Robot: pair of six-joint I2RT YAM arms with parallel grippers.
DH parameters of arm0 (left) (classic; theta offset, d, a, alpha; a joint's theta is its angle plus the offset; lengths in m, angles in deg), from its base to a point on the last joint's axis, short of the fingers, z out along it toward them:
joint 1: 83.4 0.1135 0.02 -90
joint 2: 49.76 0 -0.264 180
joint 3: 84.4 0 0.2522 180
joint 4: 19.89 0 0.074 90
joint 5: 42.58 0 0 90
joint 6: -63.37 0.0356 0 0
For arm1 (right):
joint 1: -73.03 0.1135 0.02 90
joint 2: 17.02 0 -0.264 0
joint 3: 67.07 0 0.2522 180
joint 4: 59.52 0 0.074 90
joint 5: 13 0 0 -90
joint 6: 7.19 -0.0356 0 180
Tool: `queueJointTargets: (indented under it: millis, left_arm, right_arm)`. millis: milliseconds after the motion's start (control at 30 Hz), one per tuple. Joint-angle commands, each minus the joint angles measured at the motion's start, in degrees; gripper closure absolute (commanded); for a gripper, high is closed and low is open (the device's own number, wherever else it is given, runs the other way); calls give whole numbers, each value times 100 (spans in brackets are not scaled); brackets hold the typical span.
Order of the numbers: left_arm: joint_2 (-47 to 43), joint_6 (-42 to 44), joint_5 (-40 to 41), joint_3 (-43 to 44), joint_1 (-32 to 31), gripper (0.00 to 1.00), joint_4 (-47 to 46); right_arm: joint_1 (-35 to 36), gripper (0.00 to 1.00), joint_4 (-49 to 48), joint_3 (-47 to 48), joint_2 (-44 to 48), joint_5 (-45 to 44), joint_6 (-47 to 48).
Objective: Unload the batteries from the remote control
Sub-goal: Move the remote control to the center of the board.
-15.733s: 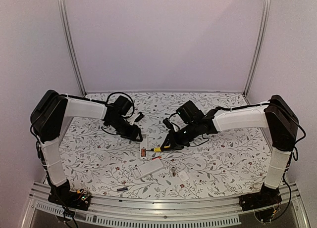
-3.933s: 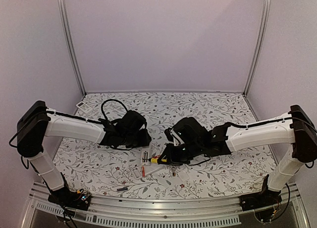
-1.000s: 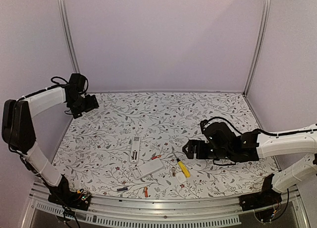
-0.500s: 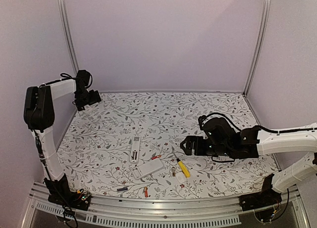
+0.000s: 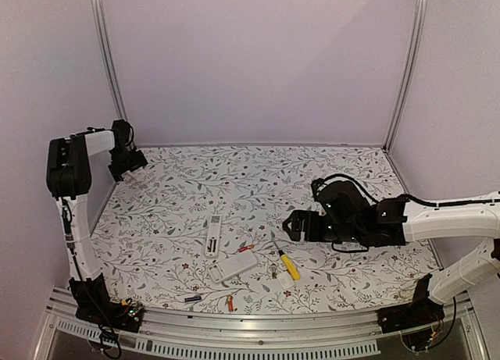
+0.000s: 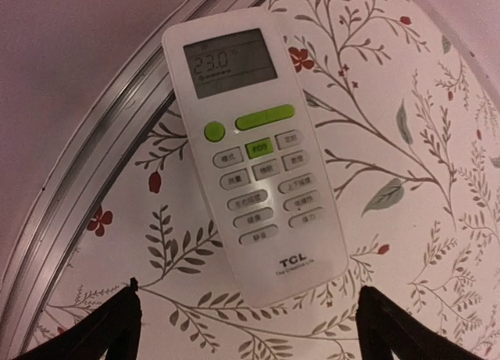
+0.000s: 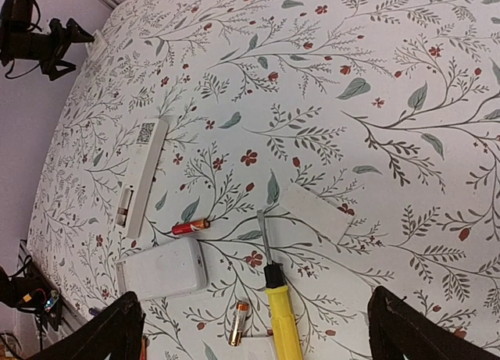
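A white TCL remote control (image 6: pixel 250 153) lies face up by the metal rail in the far left corner. My left gripper (image 6: pixel 250 329) hovers open just above its lower end, holding nothing. At mid-table lie a slim white remote (image 7: pixel 142 176) with its back compartment open and a wider white remote (image 7: pixel 160 270) lying back up. Loose batteries rest near them: a red one (image 7: pixel 190 226), an orange one (image 7: pixel 239 322) and a dark one (image 5: pixel 192 298). My right gripper (image 7: pixel 254 329) hangs open and empty to the right of these, above the table.
A yellow-handled screwdriver (image 7: pixel 280 313) lies beside the orange battery. A flat white cover plate (image 7: pixel 316 212) rests just right of its blade. The metal rail (image 6: pixel 94 165) and the left wall hem in the corner remote. Another red battery (image 5: pixel 229 301) lies near the front edge.
Both grippers have left the middle remotes and the screwdriver now lies on the table. In the last second the left gripper settled over the corner remote and the right gripper drifted slightly left.
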Motion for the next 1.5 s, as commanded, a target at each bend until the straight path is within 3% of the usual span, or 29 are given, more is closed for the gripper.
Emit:
queueJointTargets:
  millis: [0,367,500,800,1267,1467]
  left_arm:
    - [332,-10,-179,447,8,5,116]
    - [1078,12,-134,1263,42,5,389]
    - [1209,25,-217,1478,37,6,394]
    - [1366,56,-119,1605,39,19,499]
    - [1088,639,-113,1450,12,38,778]
    - [222,871,-557,457,-162,39,517]
  right_arm:
    - [-64,1,98,226,-176,46,88]
    - [-82,1,122,397,-445,145,65]
    - [-86,7,-19,370,-537,352,3]
    - [-90,9,-24,426,-625,332,18]
    - [-90,9,69,397,-496,213,80]
    - [-91,9,99,390,-409,156,85]
